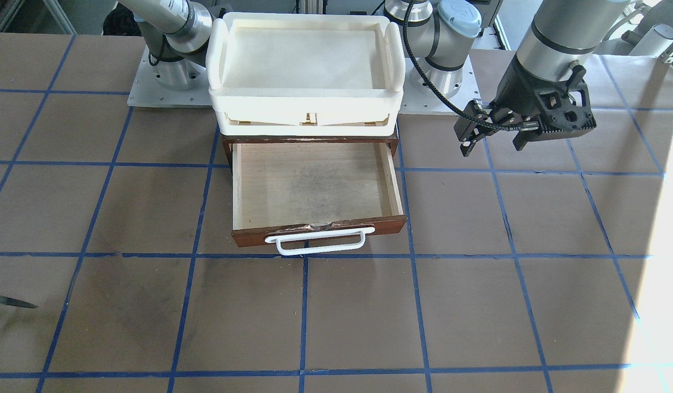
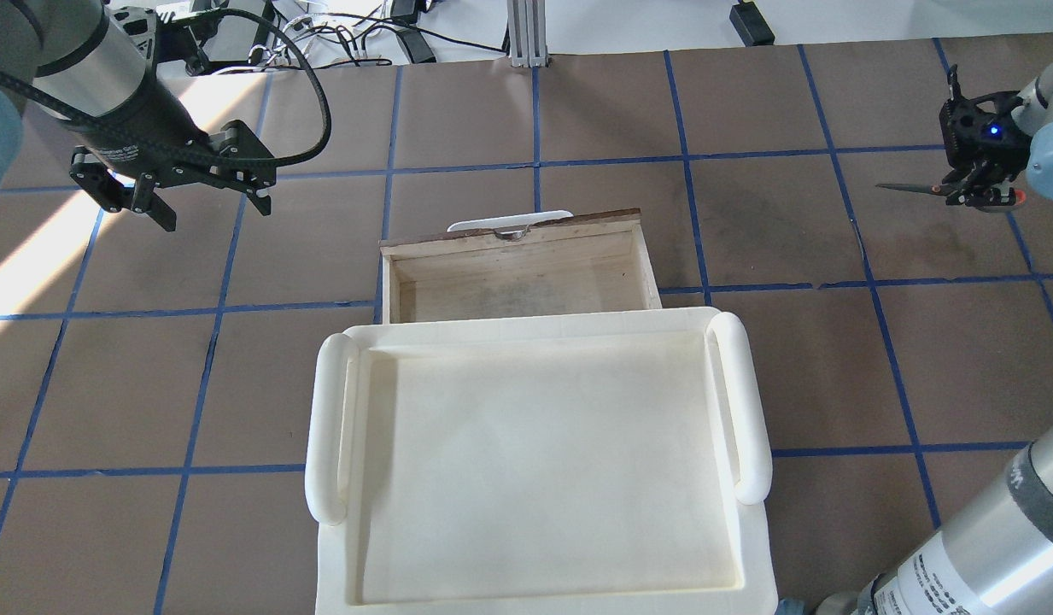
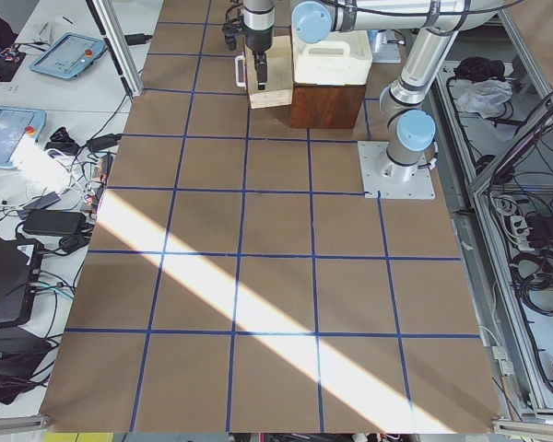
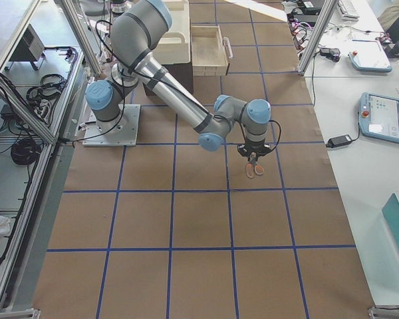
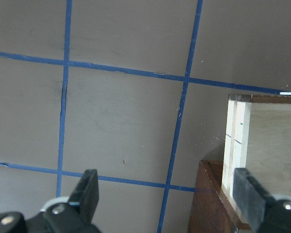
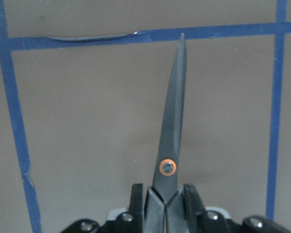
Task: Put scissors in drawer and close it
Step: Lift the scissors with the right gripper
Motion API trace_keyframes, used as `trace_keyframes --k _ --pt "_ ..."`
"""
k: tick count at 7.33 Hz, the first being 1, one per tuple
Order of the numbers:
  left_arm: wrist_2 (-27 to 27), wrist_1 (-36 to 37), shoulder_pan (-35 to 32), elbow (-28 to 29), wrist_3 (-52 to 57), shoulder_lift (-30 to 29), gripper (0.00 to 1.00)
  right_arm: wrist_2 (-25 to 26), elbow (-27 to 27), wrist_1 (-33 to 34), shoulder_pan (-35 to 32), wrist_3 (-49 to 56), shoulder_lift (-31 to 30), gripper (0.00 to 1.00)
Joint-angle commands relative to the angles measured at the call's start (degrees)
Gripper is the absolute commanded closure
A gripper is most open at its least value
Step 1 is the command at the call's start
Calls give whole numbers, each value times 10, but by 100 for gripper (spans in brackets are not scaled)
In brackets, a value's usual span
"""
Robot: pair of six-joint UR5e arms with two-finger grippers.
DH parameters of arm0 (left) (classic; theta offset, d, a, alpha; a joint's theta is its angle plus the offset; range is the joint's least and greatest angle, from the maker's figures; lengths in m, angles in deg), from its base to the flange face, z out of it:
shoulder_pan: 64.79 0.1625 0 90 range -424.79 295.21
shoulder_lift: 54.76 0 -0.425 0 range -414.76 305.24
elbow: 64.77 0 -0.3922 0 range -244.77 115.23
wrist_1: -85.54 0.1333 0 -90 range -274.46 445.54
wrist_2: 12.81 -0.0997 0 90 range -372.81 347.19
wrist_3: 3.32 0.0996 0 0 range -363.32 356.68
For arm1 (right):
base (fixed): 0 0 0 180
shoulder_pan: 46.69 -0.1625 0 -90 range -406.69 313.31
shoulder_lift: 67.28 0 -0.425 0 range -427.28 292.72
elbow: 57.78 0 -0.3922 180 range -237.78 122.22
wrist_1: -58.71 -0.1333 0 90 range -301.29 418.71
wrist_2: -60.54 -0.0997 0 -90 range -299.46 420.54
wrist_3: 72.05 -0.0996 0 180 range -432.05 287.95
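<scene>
My right tool (image 6: 164, 196) is clamped behind the pivot of the small black-bladed, orange-looped scissors (image 6: 174, 116), three o'clock from the open pale plywood drawer (image 2: 513, 232). They look light, stiff and slick. My left tool (image 2: 210, 207) gapes empty.

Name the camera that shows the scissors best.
Right wrist view: the scissors fill it, blades closed, clamped in the right gripper. Overhead and front catch them small at the edge; the right side shows tiny handles.

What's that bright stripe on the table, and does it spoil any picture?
Exterior left view: a sunlight band crosses the table diagonally; front-facing view: the picture's right edge is washed out; right wrist view: the scissors look sharp.
</scene>
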Motion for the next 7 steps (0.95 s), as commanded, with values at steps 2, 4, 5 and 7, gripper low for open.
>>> trace_keyframes --k 2,4,5,7 --pt "0 0 0 0 0 0 0 8 -10 -121 -84 -140 -95 100" --pt "0 -1 0 0 0 0 0 13 -10 -161 -172 -223 -129 100" --pt "0 0 0 0 0 0 0 19 -10 -177 -228 -302 -137 100" --pt "0 0 0 0 0 1 0 43 -13 -169 -369 -398 -143 100"
